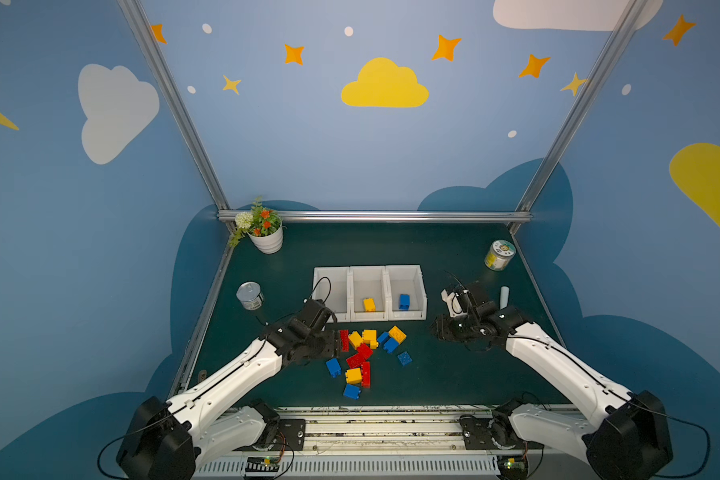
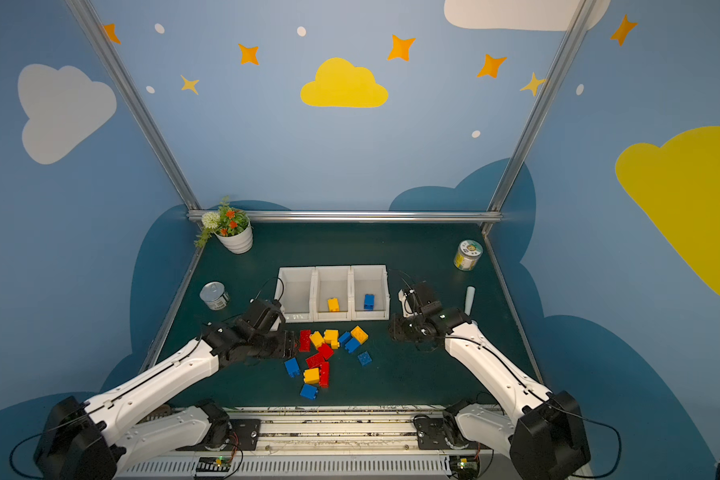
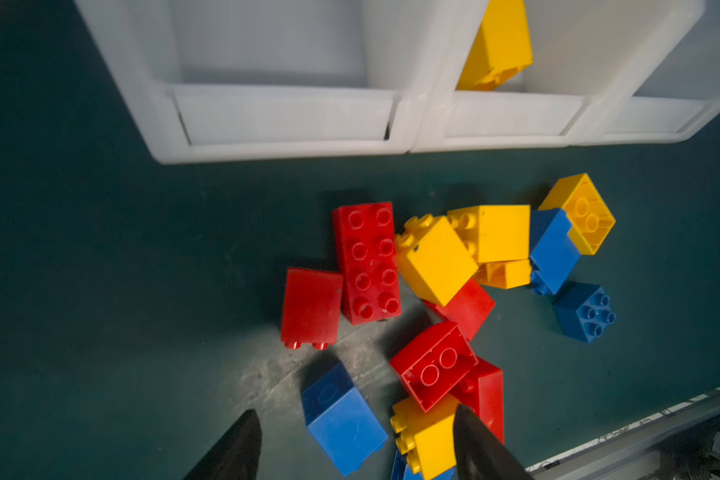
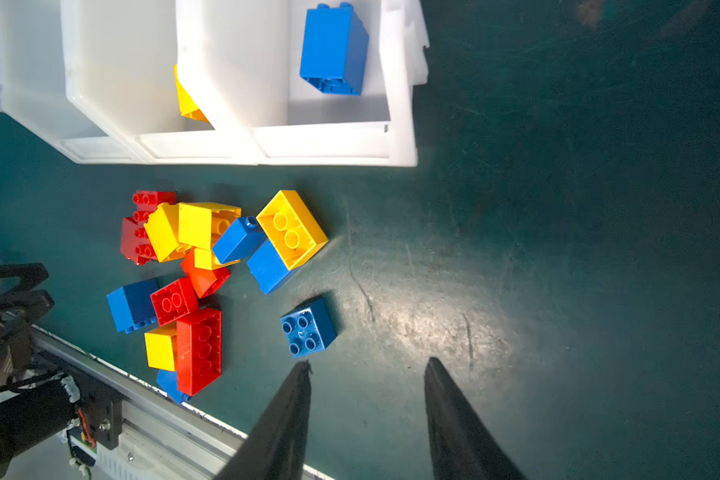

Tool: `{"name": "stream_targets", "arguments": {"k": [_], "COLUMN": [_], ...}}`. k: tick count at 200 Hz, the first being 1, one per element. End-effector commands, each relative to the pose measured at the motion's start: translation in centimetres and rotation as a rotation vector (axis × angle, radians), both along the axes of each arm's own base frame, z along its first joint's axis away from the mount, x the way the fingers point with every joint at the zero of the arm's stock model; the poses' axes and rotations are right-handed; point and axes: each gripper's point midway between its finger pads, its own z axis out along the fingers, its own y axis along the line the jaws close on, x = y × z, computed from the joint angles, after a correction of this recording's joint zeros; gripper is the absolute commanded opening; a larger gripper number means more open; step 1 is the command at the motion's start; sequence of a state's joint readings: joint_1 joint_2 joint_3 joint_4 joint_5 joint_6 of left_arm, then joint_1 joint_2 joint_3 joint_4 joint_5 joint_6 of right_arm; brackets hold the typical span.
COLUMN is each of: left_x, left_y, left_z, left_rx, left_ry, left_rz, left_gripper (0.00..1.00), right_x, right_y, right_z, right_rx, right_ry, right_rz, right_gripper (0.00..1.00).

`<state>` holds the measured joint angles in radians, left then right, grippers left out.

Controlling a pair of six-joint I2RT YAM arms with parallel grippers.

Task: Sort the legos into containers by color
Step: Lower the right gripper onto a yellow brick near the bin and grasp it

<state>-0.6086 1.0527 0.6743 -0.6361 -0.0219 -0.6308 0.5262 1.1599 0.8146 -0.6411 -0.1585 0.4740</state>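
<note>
Red, yellow and blue legos lie in a loose pile [image 1: 364, 353] [image 2: 327, 353] on the dark green table, in front of three white containers. The left container [image 1: 330, 272] holds nothing. A yellow lego [image 1: 368, 304] sits in the middle container [image 1: 368, 270], and a blue lego [image 1: 404, 301] in the right container [image 1: 404, 269]. My left gripper [image 1: 336, 345] [image 3: 356, 419] hangs open at the pile's left edge, over a blue lego [image 3: 341, 419] beside a long red one [image 3: 366, 262]. My right gripper [image 1: 434, 330] [image 4: 366, 370] is open over bare table right of the pile, near a lone blue lego [image 4: 307, 327].
A flower pot [image 1: 267, 237] stands at the back left and a tin can [image 1: 250, 296] at the left. A jar [image 1: 499, 254] and a white tube [image 1: 504, 297] are at the right. A metal rail [image 1: 383, 409] runs along the front edge.
</note>
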Motion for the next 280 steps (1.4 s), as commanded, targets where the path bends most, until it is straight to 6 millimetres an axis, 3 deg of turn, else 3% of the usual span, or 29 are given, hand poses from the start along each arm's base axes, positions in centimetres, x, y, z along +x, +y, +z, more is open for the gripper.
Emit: {"name": "stream_targets", "arguments": {"k": [1,60,110,141,246,280], "left_x": [-1.1,-2.3,-2.4,-2.5,-2.7,-2.7], "left_y": [0.9,1.9,2.3,2.4,2.9,2.9], "left_z": [-0.3,-1.2,-1.2,-1.2,-1.3,-1.4], "left_rx": [-0.011,-0.028,-0.028,-0.041,-0.054,-0.058], "left_ry": [0.028,0.034,0.021,0.013,-0.007,-0.005], "left_rz": [0.061,0.114,0.129,0.151,0.179,0.178], "left_gripper": [0.73,0.73,0.74,0.74,0.75,0.75], "right_x": [0.3,0.4,1.9,2.6,2.2,1.9], "right_y": [0.9,4.4,7.4,9.3,10.3,10.4], "right_z": [-0.1,-2.0,-4.1,-5.1,-8.0,-8.7], "right_rx": [-0.006,-0.097,-0.316,-0.293,-0.383,-0.400], "right_ry": [0.004,0.069,0.111,0.103,0.142,0.154], "right_rz": [0.025,0.140,0.365,0.414,0.474,0.473], "right_gripper": [0.46,0.48,0.50,0.50,0.48,0.41]}}
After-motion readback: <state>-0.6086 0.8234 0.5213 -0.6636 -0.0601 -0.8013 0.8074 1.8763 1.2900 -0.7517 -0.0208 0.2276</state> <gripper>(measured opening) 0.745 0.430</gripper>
